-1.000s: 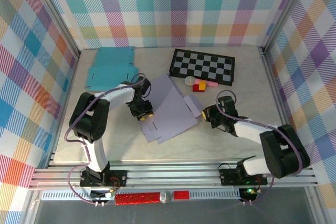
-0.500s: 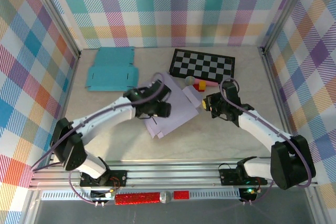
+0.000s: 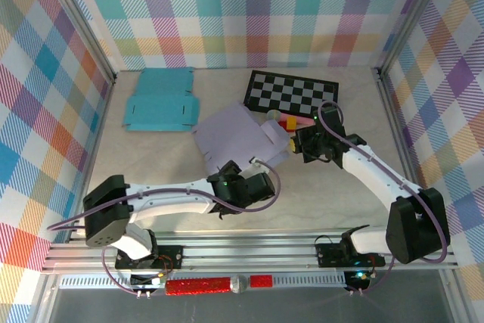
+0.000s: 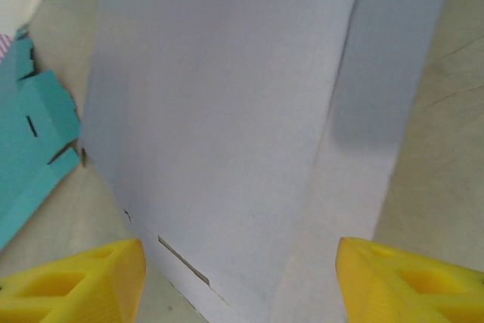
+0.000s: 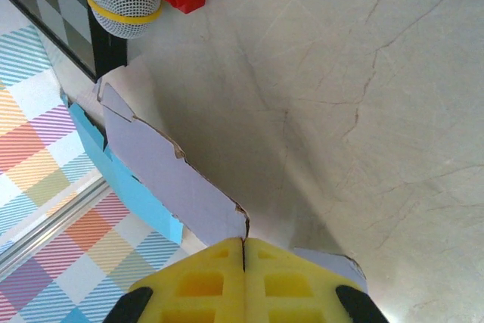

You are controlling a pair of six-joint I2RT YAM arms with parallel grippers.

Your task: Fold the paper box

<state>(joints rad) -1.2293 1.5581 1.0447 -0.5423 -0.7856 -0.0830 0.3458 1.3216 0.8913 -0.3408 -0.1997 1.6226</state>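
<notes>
The lavender paper box (image 3: 233,135) lies unfolded in the middle of the table, its right flap raised. My right gripper (image 3: 296,144) is shut on that flap's torn-looking edge, and in the right wrist view the sheet (image 5: 170,179) runs into the closed yellow fingers (image 5: 243,264). My left gripper (image 3: 236,176) sits at the sheet's near edge, open. In the left wrist view its yellow fingertips (image 4: 76,281) stand wide apart on either side of the lavender sheet (image 4: 227,111), which shows a crease and a slot; nothing is gripped.
A teal flat box (image 3: 160,100) lies at the back left, and its corner (image 4: 34,130) shows beside the sheet. A checkerboard (image 3: 292,94) lies at the back, with a mesh ball (image 3: 273,116) and red and yellow bricks (image 3: 287,123) in front of it, close to my right gripper.
The left arm swung from on top of the sheet to its near edge. The right gripper moved toward the back with the flap, and the sheet shifted back and left.
</notes>
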